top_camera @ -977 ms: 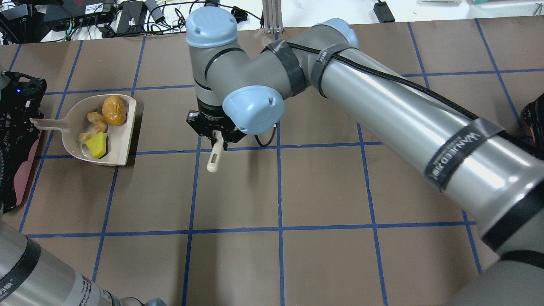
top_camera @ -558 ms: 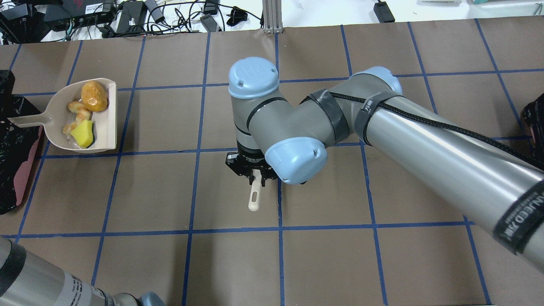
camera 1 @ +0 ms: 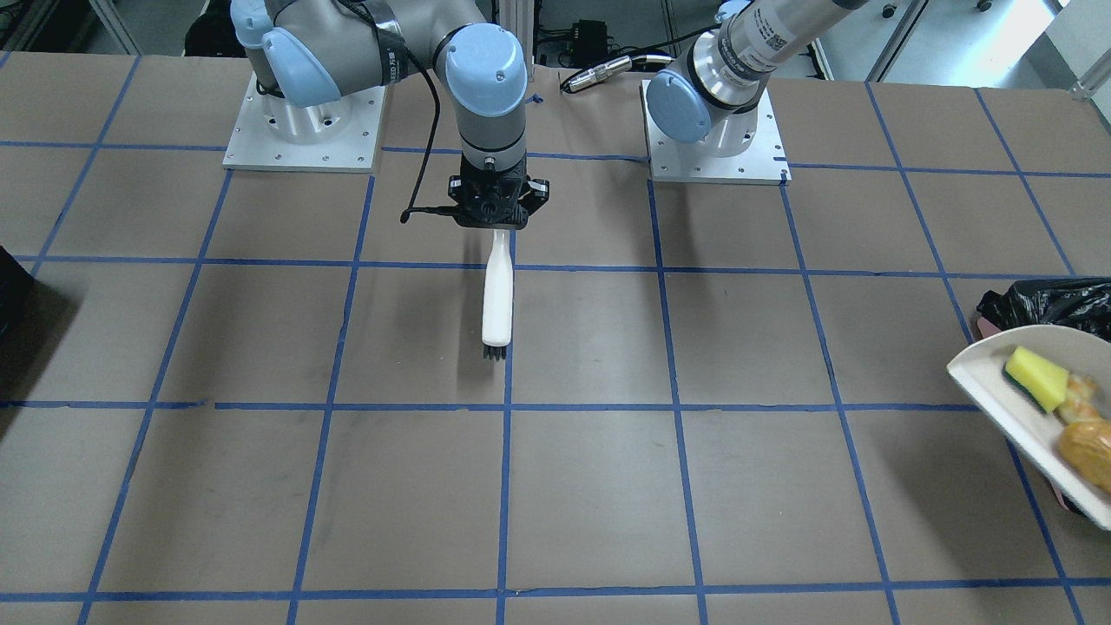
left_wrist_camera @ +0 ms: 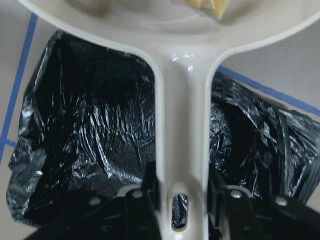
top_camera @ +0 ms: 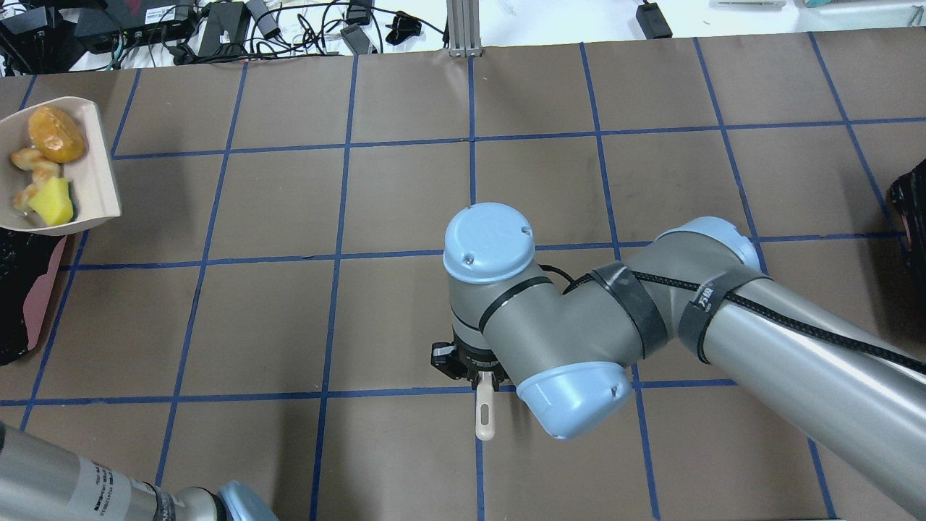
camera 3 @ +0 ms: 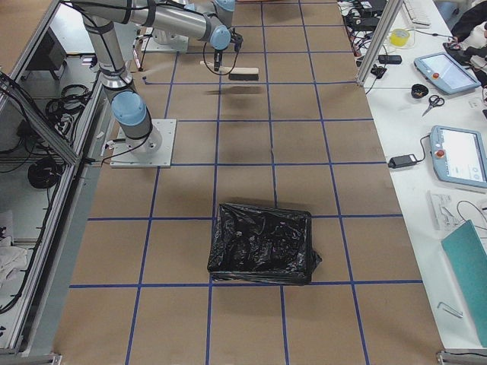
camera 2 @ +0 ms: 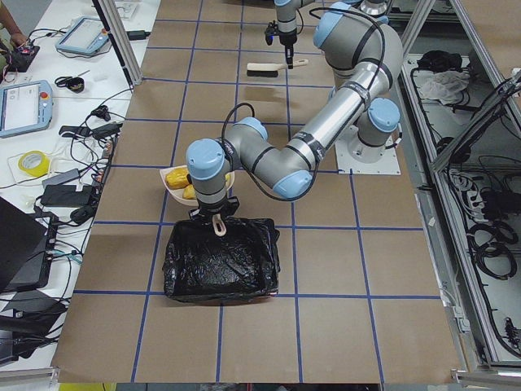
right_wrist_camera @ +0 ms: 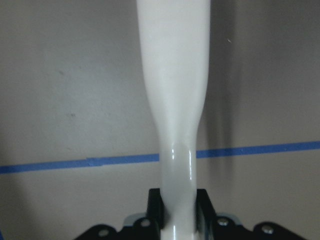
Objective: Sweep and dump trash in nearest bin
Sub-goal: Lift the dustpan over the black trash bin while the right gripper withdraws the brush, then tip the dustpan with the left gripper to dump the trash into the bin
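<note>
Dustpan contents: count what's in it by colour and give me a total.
Yellow: 1, the sponge wedge
Brown: 1, the bread roll
Golden: 1, the croissant-like pastry
Total: 3 in the dustpan

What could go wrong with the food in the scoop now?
The beige plastic dustpan, held by the left gripper, seems to hang beside the black-bagged pink bin, not over it. Tipped now, the yellow sponge wedge, brown bread roll and golden croissant could land on the brown table.
</note>
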Motion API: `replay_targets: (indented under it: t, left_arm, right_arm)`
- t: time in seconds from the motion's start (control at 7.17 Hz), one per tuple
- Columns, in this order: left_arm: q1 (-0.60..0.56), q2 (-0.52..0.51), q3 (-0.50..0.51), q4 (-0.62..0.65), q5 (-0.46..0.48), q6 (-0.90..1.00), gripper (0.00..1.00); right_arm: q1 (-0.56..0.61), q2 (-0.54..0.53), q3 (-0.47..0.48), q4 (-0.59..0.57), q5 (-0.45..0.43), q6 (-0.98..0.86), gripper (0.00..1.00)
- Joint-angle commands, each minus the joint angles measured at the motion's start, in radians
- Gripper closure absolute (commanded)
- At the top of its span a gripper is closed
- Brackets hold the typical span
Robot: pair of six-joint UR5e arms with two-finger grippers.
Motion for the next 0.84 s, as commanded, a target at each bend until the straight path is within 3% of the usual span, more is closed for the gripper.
replay_targets:
  t: [0.0,0.28,0.7]
  left_arm:
    - [0.116,-0.021,0.105,-0.026,0.005,0.005,1.0]
    - [0.158,-0.055,0.142,-0.011,0.034,0.002,1.0]
    - [0.158,-0.119,0.205,0.161,0.096,0.005,1.0]
  right_arm:
    - [0.069,0.02,0.036,-0.126,0.01,0.018,1.0]
    - [0.091,0.036,0.042,-0.126,-0.01,0.01,1.0]
    - [0.075,0.036,0.094,-0.129,-0.022,-0.022,1.0]
